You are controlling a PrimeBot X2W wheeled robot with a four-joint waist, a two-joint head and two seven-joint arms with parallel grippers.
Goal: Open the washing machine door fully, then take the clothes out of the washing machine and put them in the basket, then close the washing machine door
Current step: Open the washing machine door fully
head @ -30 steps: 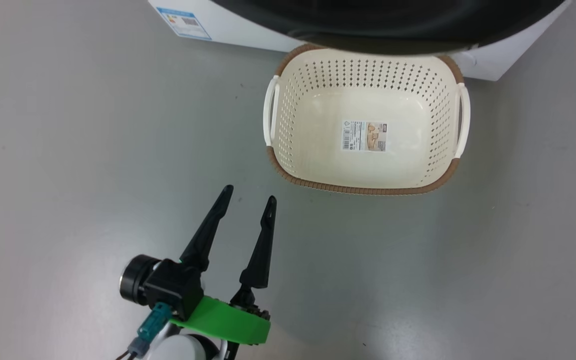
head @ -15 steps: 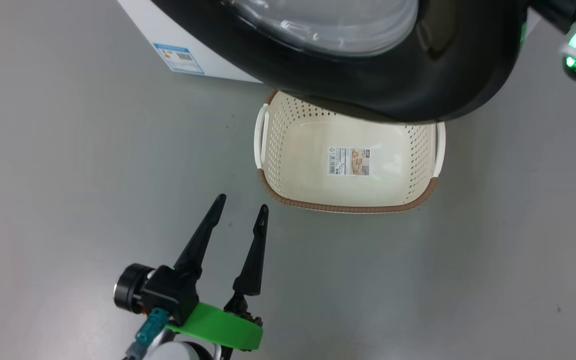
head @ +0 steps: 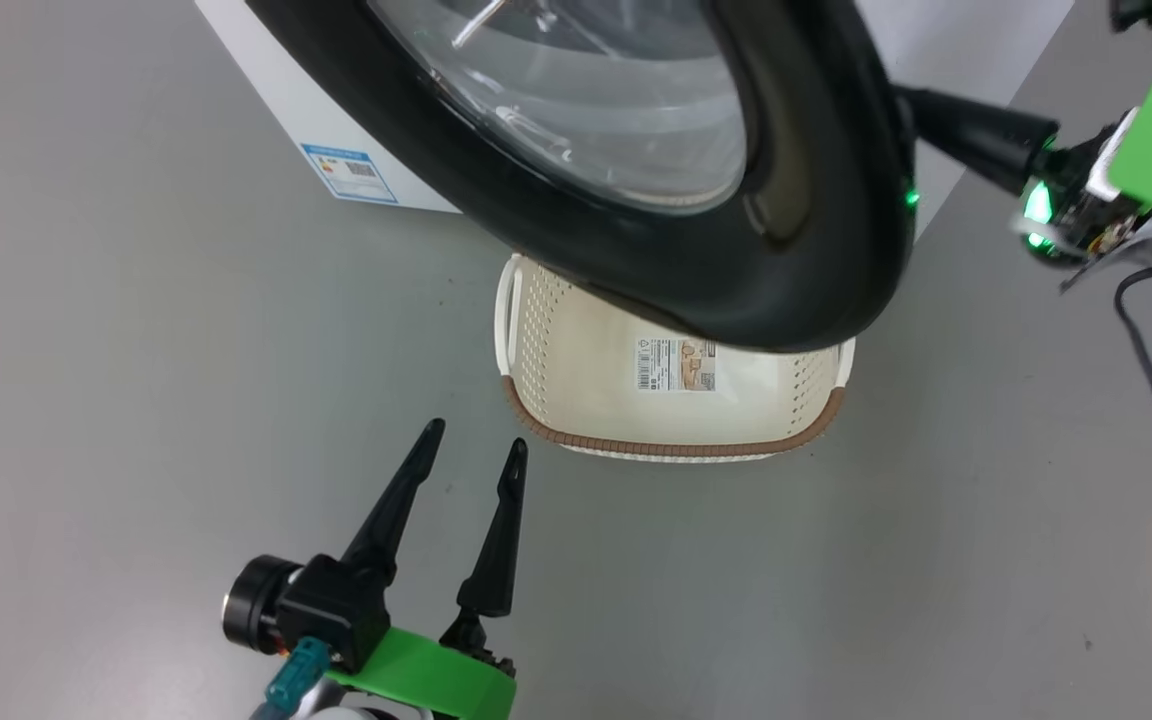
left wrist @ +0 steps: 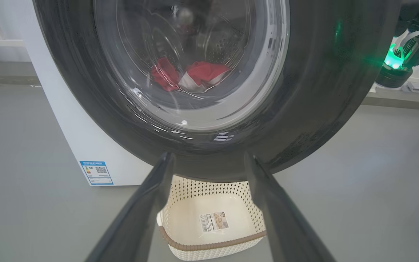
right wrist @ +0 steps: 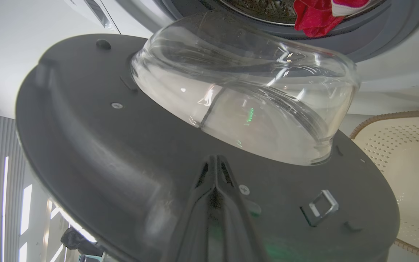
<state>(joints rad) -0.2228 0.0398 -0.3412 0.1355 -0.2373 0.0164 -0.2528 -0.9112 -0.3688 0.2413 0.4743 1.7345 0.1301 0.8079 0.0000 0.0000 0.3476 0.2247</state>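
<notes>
Touching inner face of the washing machine door (right wrist: 86, 145), right claw (right wrist: 215, 163) closed, left claw (head: 475, 434) open, empty, near basket (head: 676, 448).

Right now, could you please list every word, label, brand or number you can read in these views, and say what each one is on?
Blue label low on the washing machine's white front: a square code and lines of print, too small to read.
Sticker on the basket's floor: a barcode and tiny print, too small to read.
Nothing else is legible.
</notes>
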